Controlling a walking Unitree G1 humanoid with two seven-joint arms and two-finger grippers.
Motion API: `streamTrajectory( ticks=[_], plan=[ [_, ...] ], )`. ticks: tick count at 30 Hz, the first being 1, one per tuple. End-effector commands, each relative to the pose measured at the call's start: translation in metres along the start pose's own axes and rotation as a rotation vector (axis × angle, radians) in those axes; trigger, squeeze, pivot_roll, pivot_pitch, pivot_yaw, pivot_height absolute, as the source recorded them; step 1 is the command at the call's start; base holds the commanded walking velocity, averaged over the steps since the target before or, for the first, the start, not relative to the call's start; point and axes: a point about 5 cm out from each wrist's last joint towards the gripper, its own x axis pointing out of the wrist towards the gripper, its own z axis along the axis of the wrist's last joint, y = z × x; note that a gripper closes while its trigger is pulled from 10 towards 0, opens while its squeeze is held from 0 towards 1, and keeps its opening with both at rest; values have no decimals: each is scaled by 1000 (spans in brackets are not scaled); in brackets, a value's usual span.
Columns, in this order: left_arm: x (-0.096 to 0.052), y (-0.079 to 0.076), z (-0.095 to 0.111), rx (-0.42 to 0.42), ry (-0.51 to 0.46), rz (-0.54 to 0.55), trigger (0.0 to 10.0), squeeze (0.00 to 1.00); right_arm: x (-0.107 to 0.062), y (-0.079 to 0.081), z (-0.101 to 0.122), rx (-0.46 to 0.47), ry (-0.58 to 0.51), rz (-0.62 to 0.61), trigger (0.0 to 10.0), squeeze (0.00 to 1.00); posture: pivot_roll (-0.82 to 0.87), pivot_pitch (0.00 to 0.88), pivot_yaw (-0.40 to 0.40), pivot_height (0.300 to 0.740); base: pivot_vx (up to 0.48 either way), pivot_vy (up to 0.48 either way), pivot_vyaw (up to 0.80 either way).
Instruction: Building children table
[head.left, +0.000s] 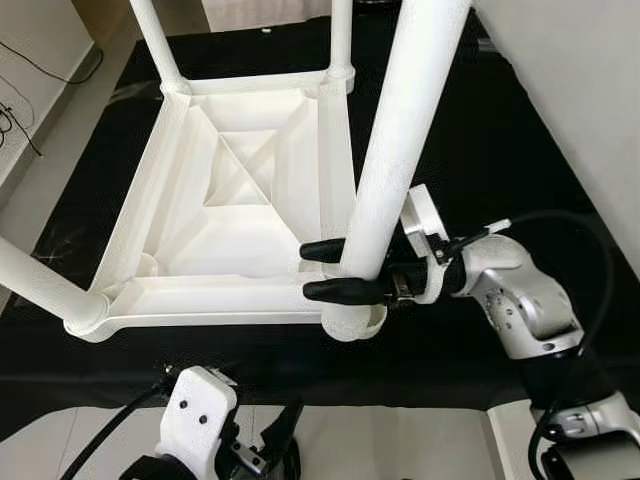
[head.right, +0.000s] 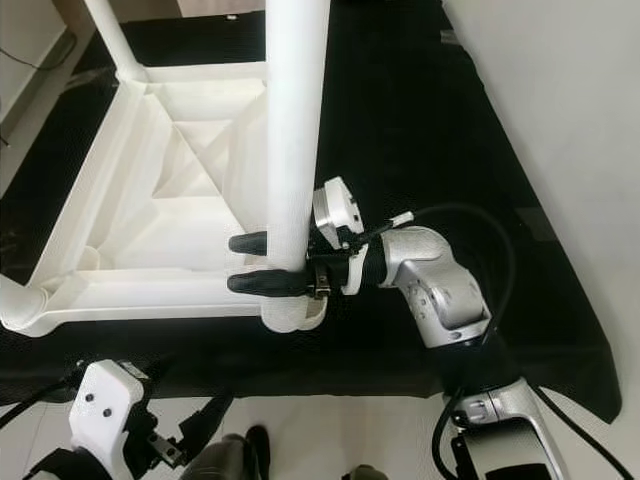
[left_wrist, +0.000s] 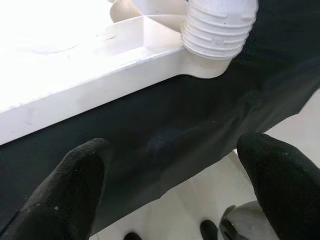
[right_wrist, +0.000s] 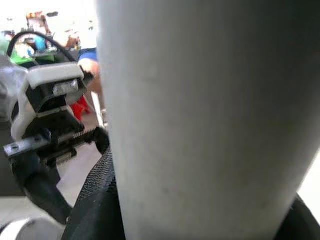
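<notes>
1. White plastic makes up the children's table (head.left: 230, 190), which lies upside down on a raised table covered with a black sheet (head.left: 480, 160), its ribbed underside facing up and its legs pointing towards the camera.
2. At the near right corner, a white table leg (head.left: 400, 130) is held over its corner socket (head.left: 352, 322), not yet in it. The right gripper (head.left: 335, 270) reaches in from the right, with one black finger on each side of the leg just above the socket, pinching it.
3. From the right wrist camera the leg (right_wrist: 210, 115) fills most of the frame, pressed close between the fingers.
4. The left gripper (left_wrist: 175, 185) hangs low at the near edge of the sheet. Its fingertips (left_wrist: 75, 175) are spread apart with nothing between them, and they point at the tabletop's rim and a ribbed leg collar (left_wrist: 217, 30).
5. Legs stand at the far left corner (head.left: 155, 40), the far right corner (head.left: 341, 35) and the near left corner (head.left: 40, 285).
6. The step in hand appears to be seating the near right leg, probably the last one.
7. The leg is not yet home.
8. The next move probably calls for a firm push or twist along the leg's axis while the grip stays square, so the leg does not tilt in the socket. The free left gripper could steady the rim.
</notes>
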Motion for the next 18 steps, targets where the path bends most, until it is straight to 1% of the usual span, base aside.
streamTrajectory(
  ticks=[1, 3, 5, 6, 7, 10, 14, 18],
  plan=[
    [-4, -1, -2, 14, 30, 0, 10000, 0, 0, 1, -2, 1, 6, 19, 10000, 0, 131, 330, 45, 740, 0, 0, 0],
    [-5, -3, -2, 10, 34, 0, 10000, 0, -9, -1, 2, -17, 33, 43, 10000, 0, 136, 345, 46, 740, 0, 0, 0],
    [-6, -4, -2, 10, 36, 2, 10000, 0, -12, -1, 4, -27, 45, 56, 10000, 0, 137, 347, 46, 740, 0, 0, 0],
    [-6, -4, -2, 10, 36, 2, 10000, 0, -12, -1, 4, -27, 45, 56, 10000, 0, 137, 347, 46, 740, 0, 0, 0],
    [-7, -4, -1, 10, 37, 3, 10000, 0, -12, -2, 5, -50, 62, 60, 10000, 0, 139, 354, 48, 740, 0, 0, 0],
    [-9, -5, -1, 7, 41, 3, 10000, 0, -10, -4, 8, -75, 70, 71, 10000, 0, 145, 367, 49, 740, 0, 0, 0],
    [-10, -6, 0, 3, 43, 3, 10000, 0, -8, -5, 9, -92, 78, 86, 10000, 0, 146, 370, 47, 740, 0, 0, 0],
    [-10, -6, 0, -1, 43, 3, 10000, 0, -3, -2, 10, -105, 86, 131, 10000, 0, 145, 373, 46, 740, 0, 0, 0]
  ],
)
